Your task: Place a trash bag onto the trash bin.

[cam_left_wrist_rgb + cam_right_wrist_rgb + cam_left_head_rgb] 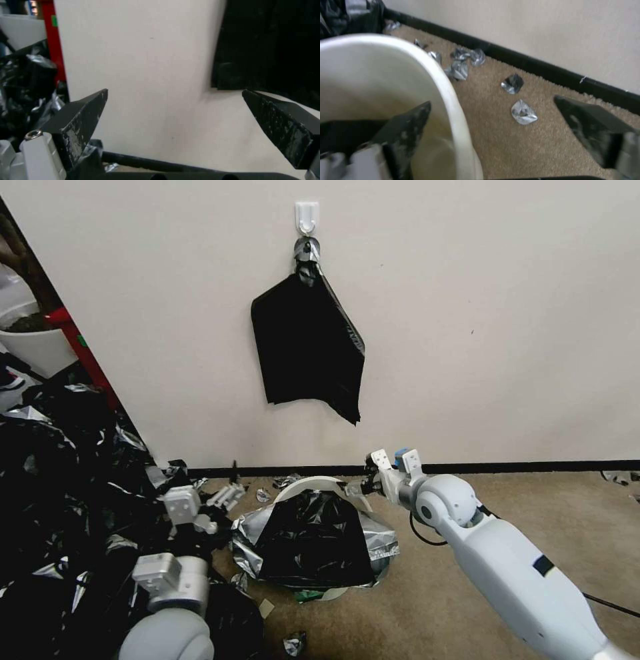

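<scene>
The cream-white trash bin [313, 483] stands on the carpet by the wall, with only the far arc of its rim bare. The glossy black trash bag [313, 537] lies crumpled over its near side. My right gripper [360, 489] is at the bin's right rim and open. In the right wrist view my right gripper [491, 107] straddles the trash bin's rim [453, 95], one finger inside and one outside, holding nothing. My left gripper [230, 492] hovers open just left of the bin. In its own view the left gripper [175, 100] faces the wall, nothing between its fingers.
A flat black bundle [310, 347] hangs from a white wall hook above the bin. A big heap of black plastic scraps [60, 500] covers the floor at the left. A white planter tub [33, 340] stands beyond it. Small foil scraps [523, 115] litter the carpet by the baseboard.
</scene>
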